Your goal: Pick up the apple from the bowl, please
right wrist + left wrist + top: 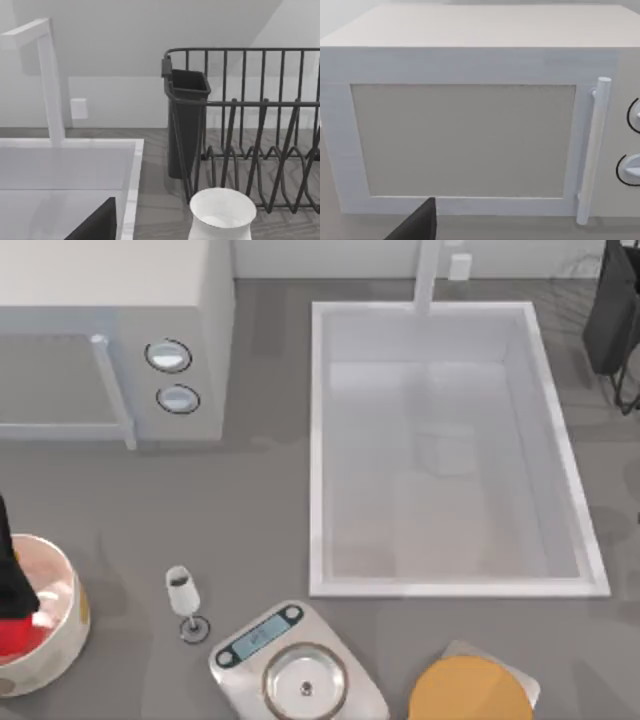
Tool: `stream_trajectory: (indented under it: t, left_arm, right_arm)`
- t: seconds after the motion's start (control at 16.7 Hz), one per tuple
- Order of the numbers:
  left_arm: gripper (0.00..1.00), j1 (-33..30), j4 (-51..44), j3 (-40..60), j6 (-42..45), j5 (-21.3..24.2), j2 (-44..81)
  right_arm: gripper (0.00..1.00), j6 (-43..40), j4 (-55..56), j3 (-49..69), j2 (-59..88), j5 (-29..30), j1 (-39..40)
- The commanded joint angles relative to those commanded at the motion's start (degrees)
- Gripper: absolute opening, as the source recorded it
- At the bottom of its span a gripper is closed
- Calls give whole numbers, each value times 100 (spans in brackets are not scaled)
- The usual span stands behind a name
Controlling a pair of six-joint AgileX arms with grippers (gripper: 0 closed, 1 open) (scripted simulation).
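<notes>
The red apple is being seen inside the spotted bowl, left of the steel scale. The left gripper is being held just above it; its grip cannot be told.

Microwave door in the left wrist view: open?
No, the microwave door sits flush and closed, with its handle upright along the door's edge.

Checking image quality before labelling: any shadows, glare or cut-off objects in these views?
Top view: even lighting, soft shadow beside the wine glass; the bowl and apple are cut by the left edge under the dark left arm. Left wrist view: flat light on the microwave. Right wrist view: faint wall shadows behind the dish rack.
</notes>
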Motion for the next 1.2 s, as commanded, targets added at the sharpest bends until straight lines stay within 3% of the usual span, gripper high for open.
stream_trajectory:
  t: [0.3,0.9,1.2]
  left_arm:
    - [100,55,-1344,1277,79,0,1776]
    - [100,196,-4765,4528,282,0,6819]
    - [100,234,-5696,5413,337,0,8196]
  right_arm:
    - [100,0,0,0,0,0,0]
    - [100,0,0,0,0,0,0]
    - [100,0,0,0,0,0,0]
